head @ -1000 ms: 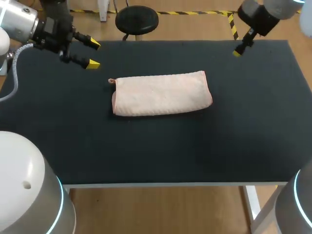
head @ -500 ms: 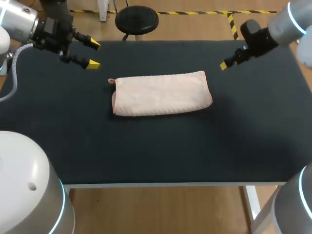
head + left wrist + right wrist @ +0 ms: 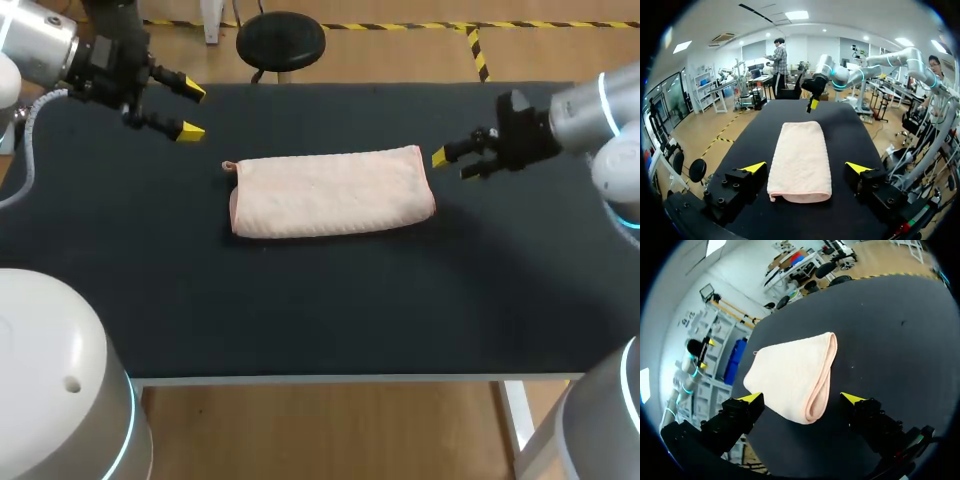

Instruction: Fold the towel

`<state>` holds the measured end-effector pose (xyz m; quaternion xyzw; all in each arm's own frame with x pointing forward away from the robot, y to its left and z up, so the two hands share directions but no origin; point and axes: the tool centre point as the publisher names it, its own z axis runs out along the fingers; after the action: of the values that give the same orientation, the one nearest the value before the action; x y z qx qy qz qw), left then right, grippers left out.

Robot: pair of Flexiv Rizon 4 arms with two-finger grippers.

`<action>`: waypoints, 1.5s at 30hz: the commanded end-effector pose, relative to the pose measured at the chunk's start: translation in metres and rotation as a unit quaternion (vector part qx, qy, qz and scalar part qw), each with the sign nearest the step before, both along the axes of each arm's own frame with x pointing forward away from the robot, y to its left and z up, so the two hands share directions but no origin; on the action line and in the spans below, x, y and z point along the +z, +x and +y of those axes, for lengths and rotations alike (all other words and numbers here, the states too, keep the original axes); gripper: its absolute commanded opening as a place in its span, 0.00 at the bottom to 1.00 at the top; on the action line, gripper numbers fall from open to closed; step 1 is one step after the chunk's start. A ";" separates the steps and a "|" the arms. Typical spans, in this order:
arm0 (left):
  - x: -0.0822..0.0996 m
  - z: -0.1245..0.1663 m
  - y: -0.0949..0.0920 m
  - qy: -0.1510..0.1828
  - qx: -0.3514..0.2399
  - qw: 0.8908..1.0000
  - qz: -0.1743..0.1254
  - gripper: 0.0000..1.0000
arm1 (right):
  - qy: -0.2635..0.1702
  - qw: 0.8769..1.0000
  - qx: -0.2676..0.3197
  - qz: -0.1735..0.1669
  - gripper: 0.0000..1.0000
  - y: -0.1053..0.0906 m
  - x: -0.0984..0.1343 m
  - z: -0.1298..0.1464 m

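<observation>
Folded pink towel [image 3: 332, 193] lies on the counter [image 3: 330, 300], right claw [image 3: 453, 165] open just beside its right end, left claw [image 3: 192, 111] open far left.

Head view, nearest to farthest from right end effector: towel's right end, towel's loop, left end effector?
1. Towel's right end, just ahead of the right end effector.
2. Hanging loop, towel's far-left corner.
3. Left end effector, far left rear.

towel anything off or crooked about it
Nothing stands out. The towel lies flat and folded on the table, its small loop poking out at one corner. The left claw and right claw are open, off it.
</observation>
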<state>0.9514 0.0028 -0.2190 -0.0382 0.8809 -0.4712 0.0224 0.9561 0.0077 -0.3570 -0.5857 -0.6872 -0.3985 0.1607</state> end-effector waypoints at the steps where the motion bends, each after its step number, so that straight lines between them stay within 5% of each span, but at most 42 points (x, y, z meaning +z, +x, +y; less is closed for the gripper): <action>1: -0.001 0.000 0.000 -0.001 0.001 1.000 -0.001 1.00 | 0.100 0.984 -0.045 0.142 1.00 0.005 -0.021 0.012; 21: -0.001 0.000 0.000 -0.001 0.001 1.000 -0.001 1.00 | 0.058 0.983 0.053 0.163 1.00 0.031 -0.043 0.036; 34: -0.001 0.000 0.000 -0.001 0.001 1.000 -0.001 1.00 | 0.049 0.981 0.088 0.167 1.00 0.032 -0.055 0.048; 45: -0.001 0.000 0.000 -0.001 0.001 1.000 -0.001 1.00 | 0.035 0.982 0.107 0.154 1.00 0.042 -0.053 0.038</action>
<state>0.9514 0.0024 -0.2190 -0.0388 0.8809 -0.4711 0.0226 0.9929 0.0456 -0.4078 -0.5642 -0.6942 -0.3161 0.3161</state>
